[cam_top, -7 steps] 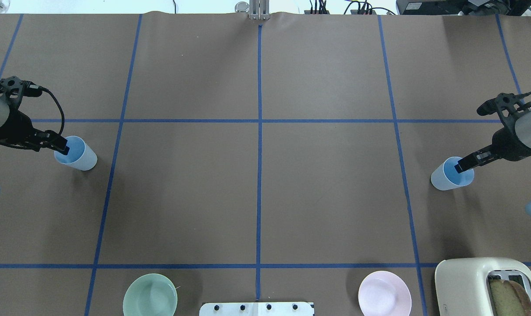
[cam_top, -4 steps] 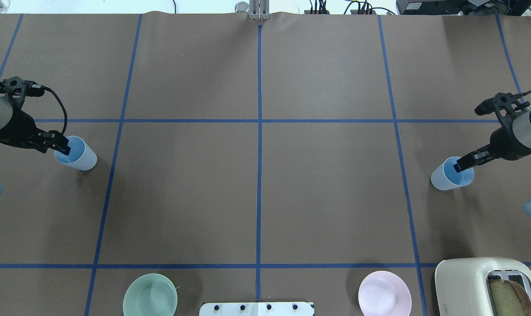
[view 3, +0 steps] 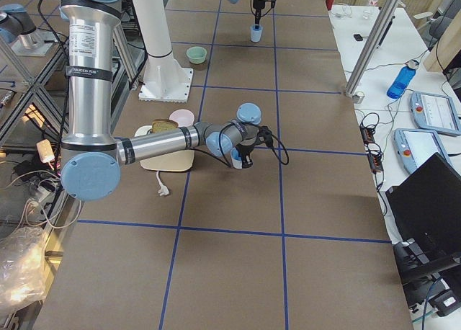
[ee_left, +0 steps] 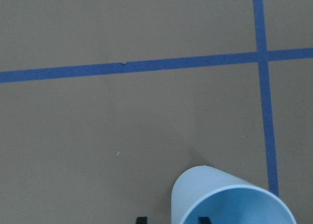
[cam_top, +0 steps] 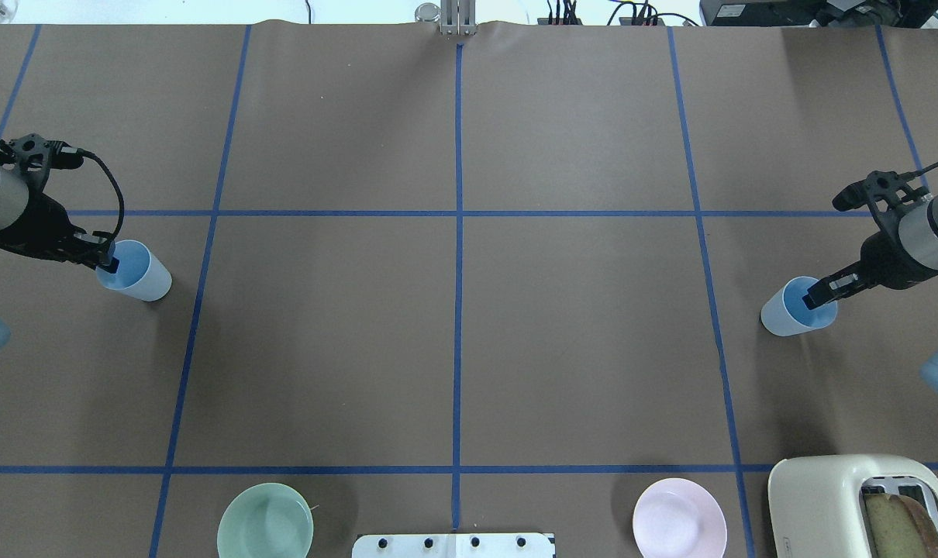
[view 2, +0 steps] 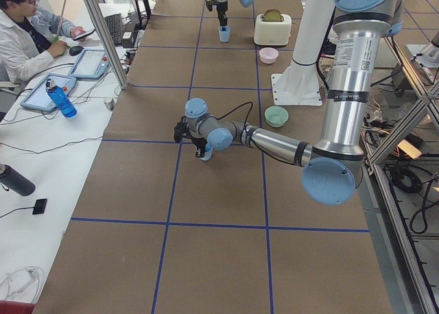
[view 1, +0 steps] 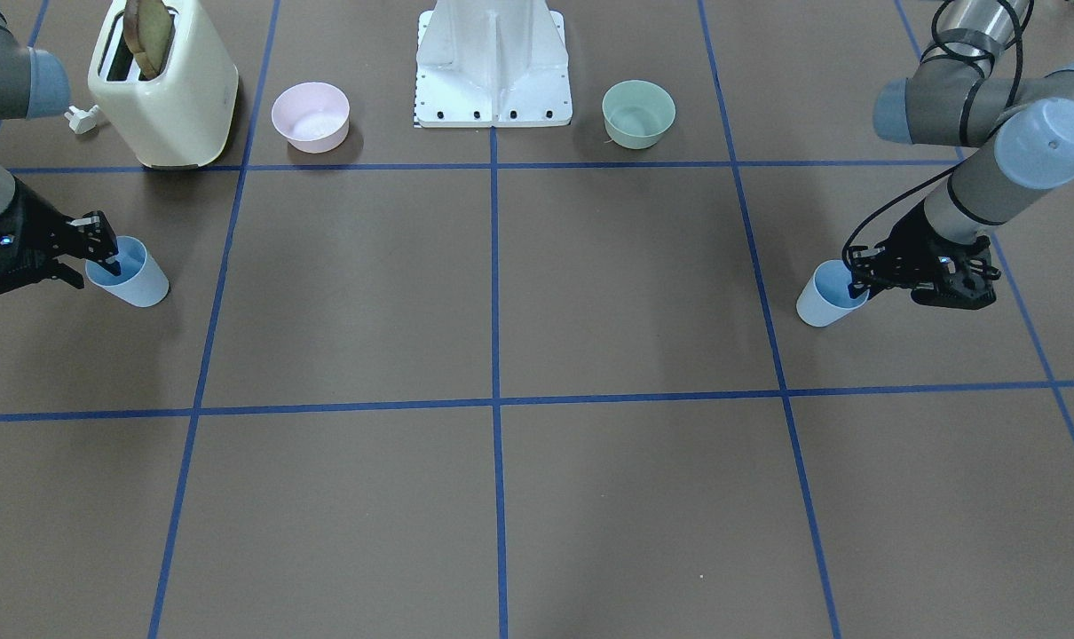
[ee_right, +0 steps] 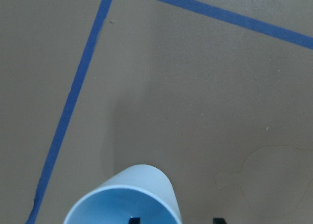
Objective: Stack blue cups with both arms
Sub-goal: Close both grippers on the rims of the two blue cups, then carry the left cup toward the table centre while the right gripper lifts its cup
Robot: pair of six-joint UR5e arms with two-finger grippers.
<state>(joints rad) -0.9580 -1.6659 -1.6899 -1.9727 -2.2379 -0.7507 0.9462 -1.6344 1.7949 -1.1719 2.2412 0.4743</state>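
Two light-blue cups stand upright on the brown table. The left cup [cam_top: 142, 277] is at the far left in the top view, on the right in the front view [view 1: 823, 303] and at the bottom of the left wrist view [ee_left: 230, 199]. My left gripper [cam_top: 106, 263] is closing and straddles its rim, one finger inside and one outside. The right cup [cam_top: 783, 316] is at the far right in the top view, at the far left in the front view [view 1: 139, 284] and at the bottom of the right wrist view [ee_right: 122, 199]. My right gripper [cam_top: 814, 297] is open and straddles its rim the same way.
A pale green bowl [cam_top: 265, 520], a pink bowl [cam_top: 679, 518] and a cream toaster [cam_top: 833, 504] holding bread stand along the near edge beside the white pedestal base [cam_top: 453, 545]. An operator [view 2: 27, 33] sits at a side desk.
Both wrists have shifted and tilted slightly. The left fingertips have drawn a little toward the cup's outer rim. Neither cup has moved.
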